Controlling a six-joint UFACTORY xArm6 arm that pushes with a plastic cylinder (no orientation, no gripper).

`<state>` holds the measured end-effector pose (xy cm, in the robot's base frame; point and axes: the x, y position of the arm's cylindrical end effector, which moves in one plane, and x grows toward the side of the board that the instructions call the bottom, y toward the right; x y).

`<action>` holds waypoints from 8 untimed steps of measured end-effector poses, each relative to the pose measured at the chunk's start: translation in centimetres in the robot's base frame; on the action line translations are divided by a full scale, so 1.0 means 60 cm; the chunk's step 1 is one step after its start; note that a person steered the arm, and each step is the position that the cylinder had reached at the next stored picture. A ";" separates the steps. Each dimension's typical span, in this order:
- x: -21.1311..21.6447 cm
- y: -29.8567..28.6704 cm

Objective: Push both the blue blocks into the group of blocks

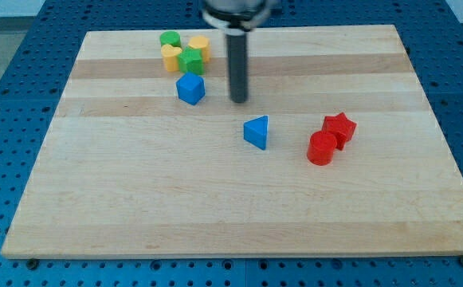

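Observation:
A blue cube (190,88) lies just below a group at the view's top left: a green cylinder (170,39), a yellow cylinder (199,45), a yellow heart-shaped block (171,58) and a green star-shaped block (190,60). The cube sits close under the green star, about touching it. A blue triangle (257,131) lies alone near the middle of the board. My tip (239,100) is to the right of the blue cube and above and slightly left of the blue triangle, touching neither.
A red star-shaped block (339,127) and a red cylinder (322,148) sit together at the view's right. The wooden board (135,199) lies on a blue perforated table (0,80).

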<state>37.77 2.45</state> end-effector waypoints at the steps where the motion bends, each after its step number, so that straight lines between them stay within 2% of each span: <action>1: 0.083 0.102; 2: 0.110 0.094; 3: 0.141 0.037; 5: 0.107 -0.242; 6: 0.076 -0.312; 7: 0.045 -0.331; 8: 0.050 -0.319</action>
<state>40.77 -16.69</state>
